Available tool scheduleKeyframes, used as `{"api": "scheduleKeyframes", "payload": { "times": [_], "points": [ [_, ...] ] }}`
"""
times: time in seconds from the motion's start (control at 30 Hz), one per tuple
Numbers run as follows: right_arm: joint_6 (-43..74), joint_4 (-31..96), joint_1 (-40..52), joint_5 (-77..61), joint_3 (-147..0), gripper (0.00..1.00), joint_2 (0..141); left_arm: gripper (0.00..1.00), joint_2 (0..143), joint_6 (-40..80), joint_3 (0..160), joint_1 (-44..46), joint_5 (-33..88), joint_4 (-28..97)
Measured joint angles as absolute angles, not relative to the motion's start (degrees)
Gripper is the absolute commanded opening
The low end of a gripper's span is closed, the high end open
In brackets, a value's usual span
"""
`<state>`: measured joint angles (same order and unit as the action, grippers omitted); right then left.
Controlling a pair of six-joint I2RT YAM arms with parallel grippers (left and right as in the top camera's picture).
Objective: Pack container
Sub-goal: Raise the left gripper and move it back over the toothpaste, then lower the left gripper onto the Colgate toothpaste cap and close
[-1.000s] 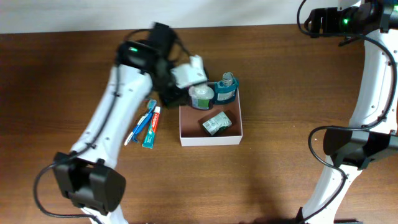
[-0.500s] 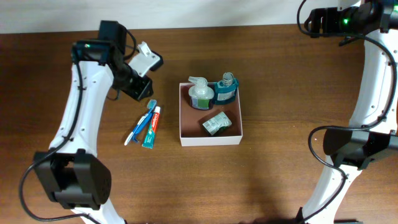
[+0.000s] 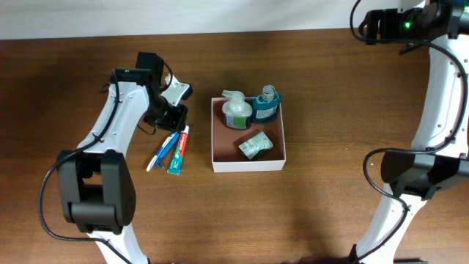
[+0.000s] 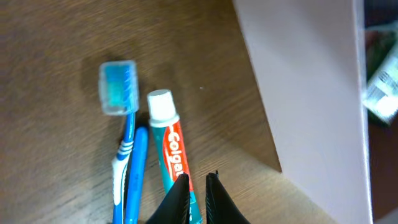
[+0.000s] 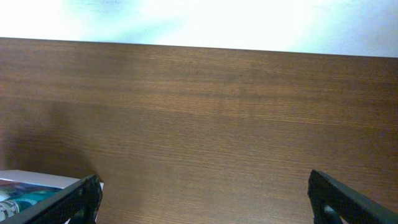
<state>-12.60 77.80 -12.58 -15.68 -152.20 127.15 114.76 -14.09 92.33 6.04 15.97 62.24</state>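
Overhead, unpacked toothpaste [image 3: 178, 150] lies at nine o'clock from the container [image 3: 248, 167]. Left gripper [image 3: 176, 117] hovers over it, pressed together, empty. Right gripper [image 5: 202, 199] is spread wide.

The end effector [image 4: 198, 186], jaws together, is over a toothpaste tube [image 4: 170, 142] lying between a blue toothbrush [image 4: 119, 88] and the container [image 4: 305, 87].

Toothpaste [image 4: 169, 140] btm end hidden behind left pincer [image 4: 198, 178]; container [image 4: 305, 81] cut off, blurred.
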Motion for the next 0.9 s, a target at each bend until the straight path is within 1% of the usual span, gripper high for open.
{"api": "scheduleKeyframes", "payload": {
  "times": [0.2,0.57,0.6,0.67,0.8,0.9],
  "points": [
    [-12.60,77.78,-12.58,-15.68,-152.20,0.99,127.15,0.12,114.80,-7.01,92.33,7.31,10.07,61.98],
    [-12.58,77.78,-12.58,-15.68,-152.20,0.99,127.15,0.13,118.13,-0.78,92.27,11.07,4.14,61.87],
    [-12.56,77.78,-12.58,-15.70,-152.20,0.99,127.15,0.19,118.34,-0.14,92.27,11.07,3.51,61.91],
    [-12.60,77.78,-12.58,-15.68,-152.20,0.98,127.15,0.36,118.89,1.41,92.27,11.07,2.28,61.91],
    [-12.62,77.78,-12.58,-15.68,-152.20,0.99,127.15,0.51,120.42,2.90,92.25,11.07,1.06,62.06],
    [-12.58,77.78,-12.58,-15.68,-152.20,0.99,127.15,0.51,121.89,3.27,92.23,11.07,1.04,62.06]
  ]
}}
